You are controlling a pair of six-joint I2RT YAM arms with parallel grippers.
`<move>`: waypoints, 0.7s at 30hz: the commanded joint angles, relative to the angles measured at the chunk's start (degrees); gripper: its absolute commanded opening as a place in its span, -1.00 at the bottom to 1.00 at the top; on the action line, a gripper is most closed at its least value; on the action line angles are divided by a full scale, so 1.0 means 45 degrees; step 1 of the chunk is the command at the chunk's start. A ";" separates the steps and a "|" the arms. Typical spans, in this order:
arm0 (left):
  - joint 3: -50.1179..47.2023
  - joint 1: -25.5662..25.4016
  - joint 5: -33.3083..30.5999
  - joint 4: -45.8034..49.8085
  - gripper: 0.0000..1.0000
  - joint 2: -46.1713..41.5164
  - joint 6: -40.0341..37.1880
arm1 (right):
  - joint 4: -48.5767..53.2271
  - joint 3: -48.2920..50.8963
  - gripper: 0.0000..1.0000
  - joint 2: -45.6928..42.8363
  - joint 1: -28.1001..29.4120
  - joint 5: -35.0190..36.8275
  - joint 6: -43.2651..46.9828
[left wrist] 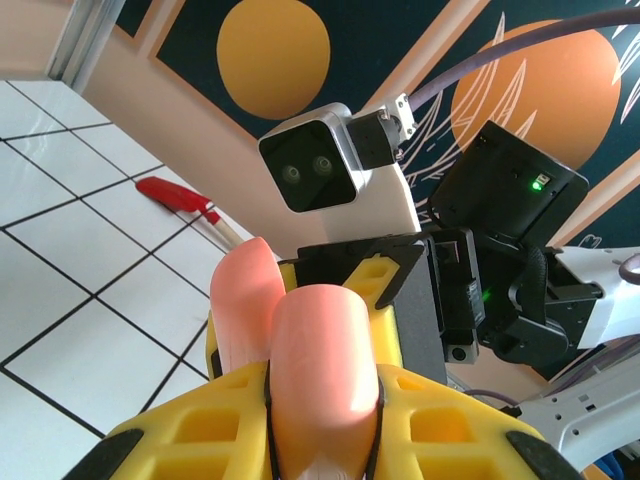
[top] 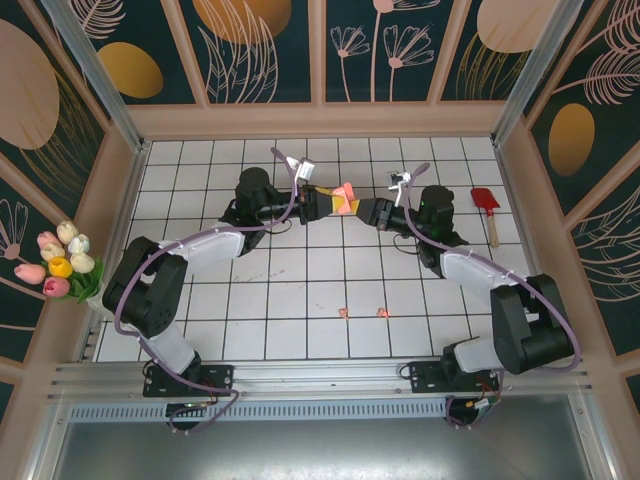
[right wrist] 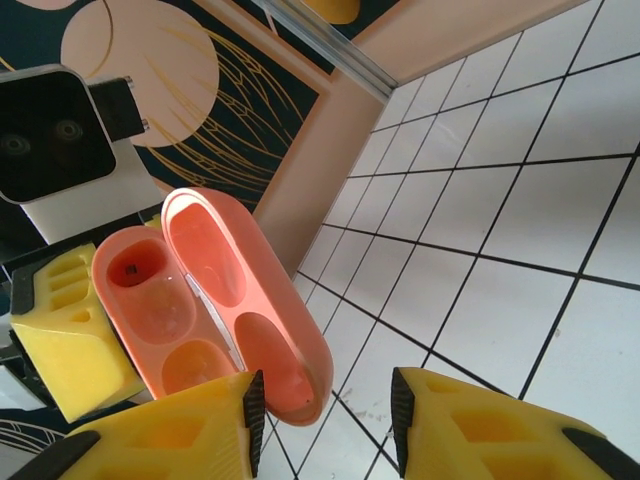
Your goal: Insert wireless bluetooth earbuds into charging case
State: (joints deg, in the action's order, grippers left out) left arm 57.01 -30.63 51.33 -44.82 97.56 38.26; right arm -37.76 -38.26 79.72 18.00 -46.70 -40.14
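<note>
Salmon-pink charging case [top: 344, 196], lid open, is clamped in the left claw [top: 325, 202] above the far middle of the bench [top: 300, 290]. Two salmon-pink earbuds [top: 343, 313] lie loose toward its near edge, well apart from the case. The right claw [right wrist: 325, 410] hovers just beside the lid, fingers apart, holding nothing.

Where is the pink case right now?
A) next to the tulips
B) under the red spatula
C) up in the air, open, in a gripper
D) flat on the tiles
C: the left gripper holds the case aloft, lid open.
</note>
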 commanded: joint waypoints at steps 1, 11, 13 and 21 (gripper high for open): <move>-0.0002 -0.0084 0.0493 -0.1012 -1.00 0.0061 0.0333 | -0.1100 -0.0518 -0.22 0.0288 0.0024 -0.0018 -0.0396; -0.0088 -0.0082 0.0507 -0.1247 -1.00 0.0059 0.0448 | -0.1357 -0.0755 -0.42 0.0507 0.0016 -0.0166 -0.0637; -0.0072 -0.0082 0.0512 -0.1289 -1.00 0.0059 0.0477 | -0.1469 -0.0743 -0.51 0.0555 0.0035 -0.0251 -0.0684; -0.0114 -0.0084 0.0377 -0.1471 -1.00 0.0513 0.0662 | -0.1395 -0.0814 -0.88 0.0429 0.0033 -0.0468 -0.0719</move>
State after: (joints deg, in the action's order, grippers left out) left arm 56.95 -30.63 51.64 -48.71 98.43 40.64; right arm -41.52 -40.10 81.60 17.93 -47.86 -43.55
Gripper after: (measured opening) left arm 0.238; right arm 0.100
